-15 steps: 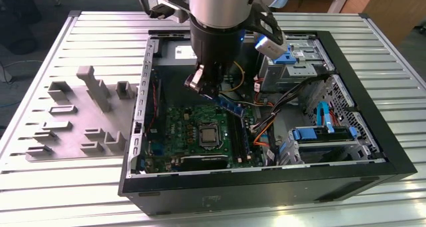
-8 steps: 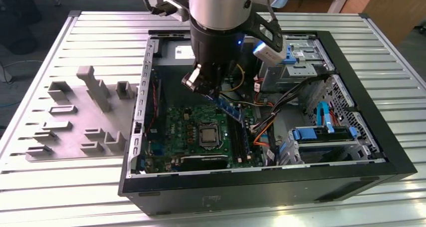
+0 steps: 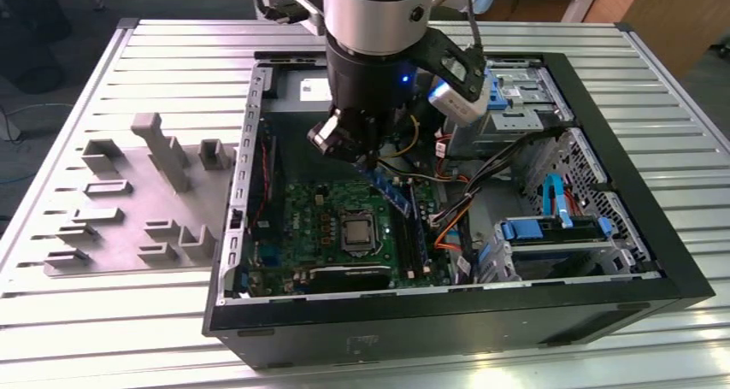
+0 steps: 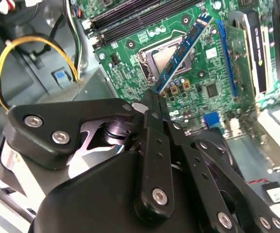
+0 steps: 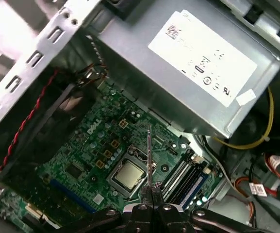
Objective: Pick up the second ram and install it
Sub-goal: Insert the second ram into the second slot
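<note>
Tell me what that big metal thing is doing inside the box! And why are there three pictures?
That is a robot arm reaching into an open computer case. The case lies on a ribbed metal table, and beside it sits a grey tray of part holders.

The exterior view comes from a camera off the arm and shows the whole scene. Both wrist views come from cameras riding on the arm, so they look past its black end effector, the pincher at its tip.

The end effector is shut on the ram, a thin blue memory stick. It holds the ram over the green motherboard, the computer's main board. The silver box in the first wrist view is the power supply.
</note>
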Controlling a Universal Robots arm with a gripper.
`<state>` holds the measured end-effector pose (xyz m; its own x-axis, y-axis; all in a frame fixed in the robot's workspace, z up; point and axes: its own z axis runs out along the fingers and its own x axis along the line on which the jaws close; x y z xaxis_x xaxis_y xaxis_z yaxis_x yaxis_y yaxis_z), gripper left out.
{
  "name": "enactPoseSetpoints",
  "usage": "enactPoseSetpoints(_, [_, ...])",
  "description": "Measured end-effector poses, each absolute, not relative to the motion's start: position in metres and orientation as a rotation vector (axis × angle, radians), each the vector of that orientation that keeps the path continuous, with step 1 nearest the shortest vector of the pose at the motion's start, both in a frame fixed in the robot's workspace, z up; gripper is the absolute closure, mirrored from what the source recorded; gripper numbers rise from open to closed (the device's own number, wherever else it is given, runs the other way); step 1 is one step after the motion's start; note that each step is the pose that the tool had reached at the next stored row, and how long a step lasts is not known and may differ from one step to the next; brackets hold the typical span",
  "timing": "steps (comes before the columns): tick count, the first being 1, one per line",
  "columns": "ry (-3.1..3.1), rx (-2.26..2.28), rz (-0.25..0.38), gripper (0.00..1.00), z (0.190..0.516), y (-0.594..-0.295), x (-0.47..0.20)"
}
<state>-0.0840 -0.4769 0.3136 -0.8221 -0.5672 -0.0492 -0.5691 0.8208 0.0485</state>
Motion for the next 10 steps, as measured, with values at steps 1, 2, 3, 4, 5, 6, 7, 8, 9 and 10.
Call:
enactPoseSetpoints(1, [2.974,-0.899,0.094,0.89,0.3132,-0.4769,-0.0841])
enactPoseSetpoints(2, [2.982,-0.872,0.094,0.89,0.3128,-0.4769,-0.0840])
enactPoseSetpoints(3, [2.989,-0.845,0.093,0.89,0.3125,-0.4769,-0.0841])
enactPoseSetpoints(4, [2.996,-0.816,0.093,0.89,0.3121,-0.4769,-0.0841])
enactPoseSetpoints(5, [3.004,-0.787,0.092,0.89,0.3117,-0.4769,-0.0841])
enactPoseSetpoints(6, [3.010,-0.760,0.092,0.89,0.3113,-0.4769,-0.0841])
enactPoseSetpoints(7, [3.016,-0.732,0.091,0.89,0.3109,-0.4769,-0.0841])
enactPoseSetpoints(8, [3.022,-0.705,0.091,0.89,0.3105,-0.4769,-0.0841])
enactPoseSetpoints(9, [3.028,-0.676,0.090,0.89,0.3101,-0.4769,-0.0841])
enactPoseSetpoints(10, [3.034,-0.648,0.090,0.89,0.3096,-0.4769,-0.0841])
